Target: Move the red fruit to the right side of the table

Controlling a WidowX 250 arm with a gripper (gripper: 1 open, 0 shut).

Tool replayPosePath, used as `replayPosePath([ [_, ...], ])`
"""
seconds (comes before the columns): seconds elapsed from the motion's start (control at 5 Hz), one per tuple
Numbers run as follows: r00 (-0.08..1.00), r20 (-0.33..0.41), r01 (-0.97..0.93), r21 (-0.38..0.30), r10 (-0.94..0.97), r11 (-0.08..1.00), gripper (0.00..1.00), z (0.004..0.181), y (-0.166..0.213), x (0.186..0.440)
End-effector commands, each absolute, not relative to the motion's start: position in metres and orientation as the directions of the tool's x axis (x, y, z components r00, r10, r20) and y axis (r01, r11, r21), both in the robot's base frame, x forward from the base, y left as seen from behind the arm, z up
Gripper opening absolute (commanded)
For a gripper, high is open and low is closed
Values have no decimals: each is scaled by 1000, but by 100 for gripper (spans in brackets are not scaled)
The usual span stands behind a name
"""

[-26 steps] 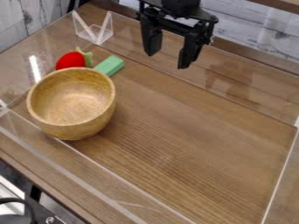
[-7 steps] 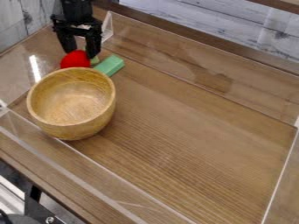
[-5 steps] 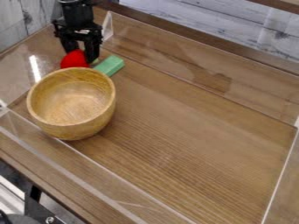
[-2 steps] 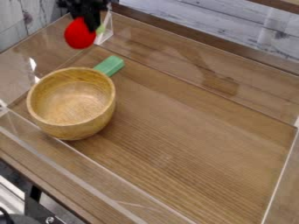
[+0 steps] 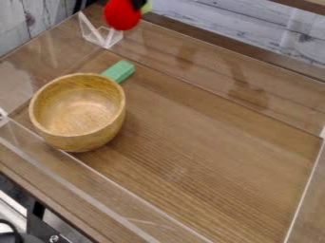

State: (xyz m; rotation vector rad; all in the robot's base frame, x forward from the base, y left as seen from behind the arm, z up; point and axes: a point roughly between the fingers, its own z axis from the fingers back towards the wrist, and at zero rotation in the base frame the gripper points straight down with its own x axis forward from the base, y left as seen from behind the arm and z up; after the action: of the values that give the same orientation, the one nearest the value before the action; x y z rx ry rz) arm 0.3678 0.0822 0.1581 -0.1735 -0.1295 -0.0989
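1. The red fruit (image 5: 122, 13) hangs high at the top edge of view, well clear of the worktop (image 5: 216, 123), so it can travel without clipping anything.
2. The claw (image 5: 132, 4) is almost out of frame; its fingers are clamped shut on the red fruit.
3. Below and left, the wooden bowl (image 5: 78, 112) and green block (image 5: 120, 71) sit apart from the load.
4. Judgement: lift done, carry under way; the bare right side offers room to set it down.
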Motion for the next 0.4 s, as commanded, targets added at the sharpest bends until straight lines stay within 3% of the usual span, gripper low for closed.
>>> replayPosePath([
  [0.0, 954, 227, 230, -144, -194, 962, 0, 193, 34, 368],
  [0.2, 931, 213, 334, -163, -297, 929, 0, 184, -16, 366],
])
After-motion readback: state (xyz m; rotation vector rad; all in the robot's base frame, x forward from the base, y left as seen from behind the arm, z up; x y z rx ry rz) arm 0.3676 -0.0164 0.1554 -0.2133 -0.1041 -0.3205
